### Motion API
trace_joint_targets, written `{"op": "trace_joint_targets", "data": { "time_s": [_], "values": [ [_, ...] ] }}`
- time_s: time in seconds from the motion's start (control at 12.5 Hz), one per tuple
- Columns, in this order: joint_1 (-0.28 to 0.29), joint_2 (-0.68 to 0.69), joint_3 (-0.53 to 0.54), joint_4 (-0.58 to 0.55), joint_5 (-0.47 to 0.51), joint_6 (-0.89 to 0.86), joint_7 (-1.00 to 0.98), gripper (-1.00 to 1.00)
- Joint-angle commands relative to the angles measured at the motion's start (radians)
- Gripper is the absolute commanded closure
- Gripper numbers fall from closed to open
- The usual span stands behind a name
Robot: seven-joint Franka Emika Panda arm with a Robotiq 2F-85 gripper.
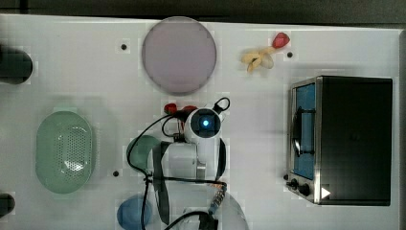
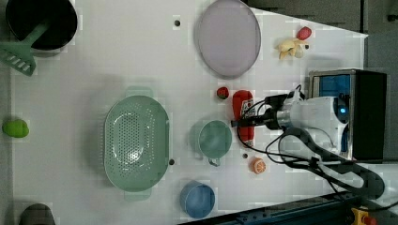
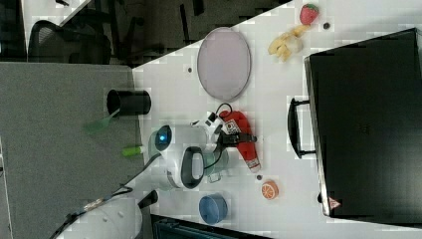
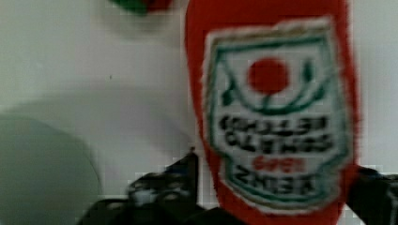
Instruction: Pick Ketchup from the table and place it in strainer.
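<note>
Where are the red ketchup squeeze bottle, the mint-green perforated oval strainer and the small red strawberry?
red ketchup squeeze bottle (image 2: 241,104): left view, red body above the label.
mint-green perforated oval strainer (image 2: 136,102): left view, smooth upper rim.
small red strawberry (image 2: 222,93): left view, red flesh.

path ketchup (image 2: 242,114) to strainer (image 2: 136,143): bare table | beside path: green cup (image 2: 215,138), strawberry (image 2: 222,93)

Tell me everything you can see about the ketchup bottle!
The ketchup is a small red bottle lying flat on the white table. It has a white label with green and red print. The robot's hand has a finger on each side of it. A tiny strawberry sits just beside it.
</note>
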Motion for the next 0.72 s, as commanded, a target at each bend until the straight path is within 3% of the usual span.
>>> {"op": "trace_joint_targets", "data": {
  "time_s": [0.08, 0.4, 0.72],
  "values": [
    [0.005, -0.041, 0.011, 0.024, -0.003, 0.021, -0.036, -0.25],
    [0.007, -0.133, 0.018, 0.030, -0.003, -0.014, -0.036, -0.25],
    [0.012, -0.323, 0.059, 0.074, -0.002, -0.247, -0.019, -0.25]
  ]
}}
